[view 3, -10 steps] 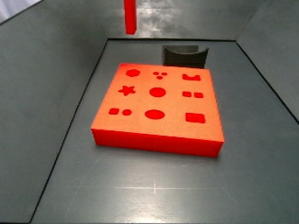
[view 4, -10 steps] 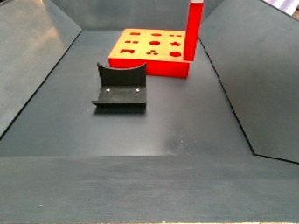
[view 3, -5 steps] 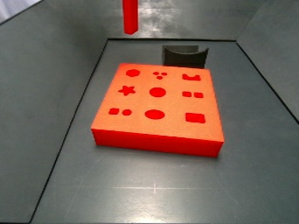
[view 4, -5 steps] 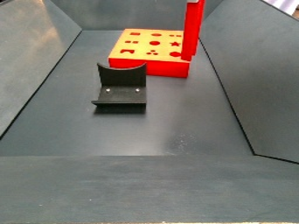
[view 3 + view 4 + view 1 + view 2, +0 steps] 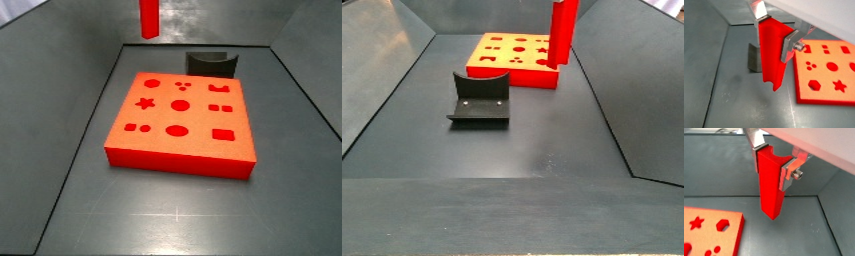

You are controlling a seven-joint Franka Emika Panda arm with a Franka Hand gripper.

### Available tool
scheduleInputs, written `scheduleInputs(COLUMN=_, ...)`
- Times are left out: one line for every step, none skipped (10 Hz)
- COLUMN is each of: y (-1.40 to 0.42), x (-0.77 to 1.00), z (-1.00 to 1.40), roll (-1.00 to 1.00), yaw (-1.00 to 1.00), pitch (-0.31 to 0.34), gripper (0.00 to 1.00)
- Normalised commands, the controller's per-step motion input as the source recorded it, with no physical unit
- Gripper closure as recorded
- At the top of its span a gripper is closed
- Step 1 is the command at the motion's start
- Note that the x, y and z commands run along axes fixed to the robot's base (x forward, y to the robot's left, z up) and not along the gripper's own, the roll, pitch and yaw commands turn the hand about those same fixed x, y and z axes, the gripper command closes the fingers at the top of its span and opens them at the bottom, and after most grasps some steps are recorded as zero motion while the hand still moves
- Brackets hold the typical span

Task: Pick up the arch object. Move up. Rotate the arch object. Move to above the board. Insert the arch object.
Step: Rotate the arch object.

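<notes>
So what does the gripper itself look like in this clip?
Only the wrist views show the gripper. Its fingers are flat silver metal plates, and one carries a silver bolt head on its outer face. A pale, off-white housing sits above them. No cables or markings are visible. In the side views the gripper is out of frame.

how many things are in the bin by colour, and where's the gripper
Red: 2, the arch object and the board
Dark grey-black: 1, the fixture
Total: 3
The gripper is shut on the arch object, holding it upright in the air, off the floor beside the board.
</notes>
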Motion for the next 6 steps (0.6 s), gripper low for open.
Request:
scheduleInputs(y=0.01, x=-0.01, z=0.00, roll=-0.06, yaw=-0.47, pitch=-0.037, gripper=1.00)
scheduleInputs(y=0.00, x=0.00, z=0.00, roll=-0.02, yaw=-1.00, pitch=-0.014, gripper=1.00)
scheduleInputs(y=0.00, x=0.00, z=0.00, roll=-0.03, yaw=-1.00, pitch=-0.014, gripper=1.00)
scheduleInputs(y=0.00, x=0.00, z=0.00, roll=-0.03, yaw=-1.00, pitch=-0.017, gripper=1.00)
scheduleInputs(y=0.01, x=0.00, z=0.00, roll=-0.03, yaw=-1.00, pitch=-0.019, gripper=1.00)
scheduleInputs(y=0.01, x=0.00, z=0.00, roll=-0.04, yaw=-1.00, pitch=-0.022, gripper=1.00)
